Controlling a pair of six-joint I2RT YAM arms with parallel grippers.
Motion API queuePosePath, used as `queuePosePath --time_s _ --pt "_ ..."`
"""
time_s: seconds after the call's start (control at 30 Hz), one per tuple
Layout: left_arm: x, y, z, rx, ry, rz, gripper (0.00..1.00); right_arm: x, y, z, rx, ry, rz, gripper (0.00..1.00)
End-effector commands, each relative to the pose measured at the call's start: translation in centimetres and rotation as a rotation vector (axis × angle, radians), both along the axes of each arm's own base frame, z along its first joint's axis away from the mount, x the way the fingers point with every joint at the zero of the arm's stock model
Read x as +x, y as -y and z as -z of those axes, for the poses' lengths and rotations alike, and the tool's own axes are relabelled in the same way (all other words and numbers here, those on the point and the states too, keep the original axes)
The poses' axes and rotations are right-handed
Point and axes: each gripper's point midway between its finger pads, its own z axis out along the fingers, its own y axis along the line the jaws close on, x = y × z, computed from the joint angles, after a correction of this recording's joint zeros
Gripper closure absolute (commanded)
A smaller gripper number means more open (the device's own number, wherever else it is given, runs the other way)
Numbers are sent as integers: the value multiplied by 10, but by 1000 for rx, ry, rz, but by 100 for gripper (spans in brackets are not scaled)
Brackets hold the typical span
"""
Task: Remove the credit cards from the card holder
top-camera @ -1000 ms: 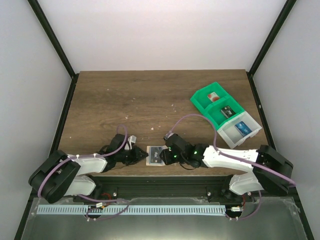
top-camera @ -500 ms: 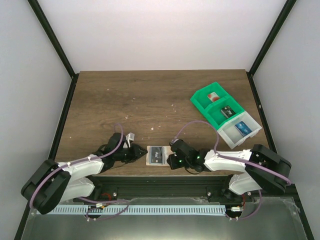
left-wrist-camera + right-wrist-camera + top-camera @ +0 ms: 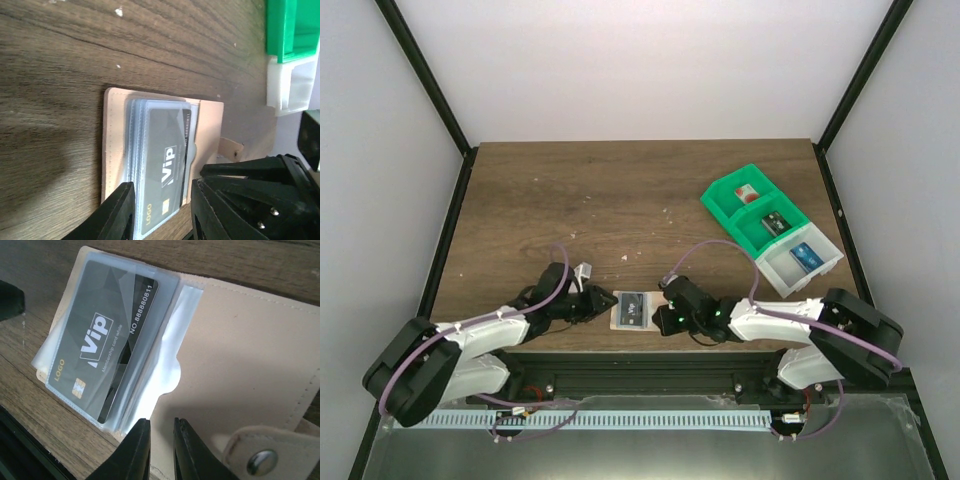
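Observation:
The tan card holder (image 3: 618,318) lies open and flat near the table's front edge. A dark grey VIP credit card (image 3: 100,340) sits inside its clear sleeves (image 3: 162,165); any other card is hidden behind it. My left gripper (image 3: 604,304) is at the holder's left end. It is open, and its fingers straddle the sleeved card's end (image 3: 162,186). My right gripper (image 3: 658,316) is at the holder's right side. Its fingers are nearly shut with a thin slit between them (image 3: 161,422). The tips are over the bare tan flap (image 3: 250,355) beside the sleeve edge, and nothing is visibly clamped.
A green-and-white compartment tray (image 3: 770,228) with small items in it stands at the back right, and its edge also shows in the left wrist view (image 3: 287,30). The holder's snap tab (image 3: 262,460) sticks out towards the right arm. The table's front edge runs just below the holder.
The left gripper has risen slightly at the holder's end and its jaws have widened. The right gripper's jaws have narrowed and it has shifted slightly right. The holder stays in place.

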Motion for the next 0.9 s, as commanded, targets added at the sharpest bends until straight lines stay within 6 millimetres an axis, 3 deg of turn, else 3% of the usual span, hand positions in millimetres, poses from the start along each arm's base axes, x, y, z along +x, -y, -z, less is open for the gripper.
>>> queuePosePath --time_s 0.0,0.17,0.43,0.87 --pt "2 7 -3 -17 25 23 66 5 -14 -25 84 27 -30 84" --pt "2 7 -7 -41 45 22 64 16 -27 -46 146 50 -23 84" --pt "-1 4 -8 -41 53 20 64 29 -25 -25 197 -24 14 82" --pt "-4 -2 -3 -25 53 7 69 19 -43 2 216 -104 -68 81"
